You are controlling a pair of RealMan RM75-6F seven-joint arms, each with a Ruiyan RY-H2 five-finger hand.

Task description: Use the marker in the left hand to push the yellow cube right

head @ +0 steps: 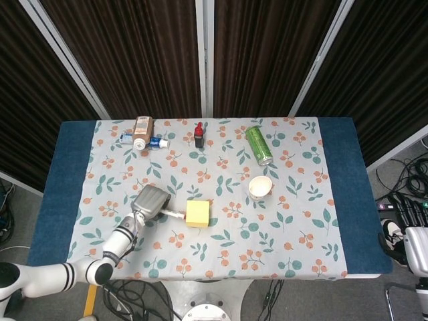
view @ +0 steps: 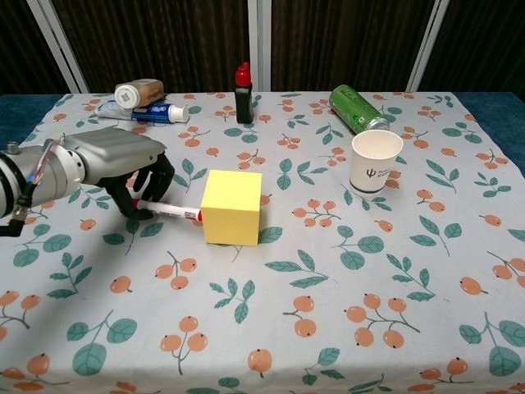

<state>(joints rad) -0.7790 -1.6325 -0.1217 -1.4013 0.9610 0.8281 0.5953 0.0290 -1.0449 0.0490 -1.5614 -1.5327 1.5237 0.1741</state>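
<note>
The yellow cube (head: 197, 213) (view: 232, 207) sits on the floral tablecloth near the middle of the table. My left hand (head: 150, 200) (view: 119, 164), to the cube's left, grips a white marker (head: 173, 215) (view: 168, 211) with a red tip. The marker lies nearly flat and its tip touches the cube's left face. My right hand (head: 413, 246) hangs off the table's right edge at the head view's lower right, partly cut off, so its fingers cannot be read.
A white paper cup (view: 376, 160) stands right of the cube, a green can (view: 355, 108) lying behind it. A dark bottle with a red cap (view: 243, 93) stands at the back centre. A brown bottle (view: 139, 92) and a toothpaste tube (view: 148, 112) lie back left.
</note>
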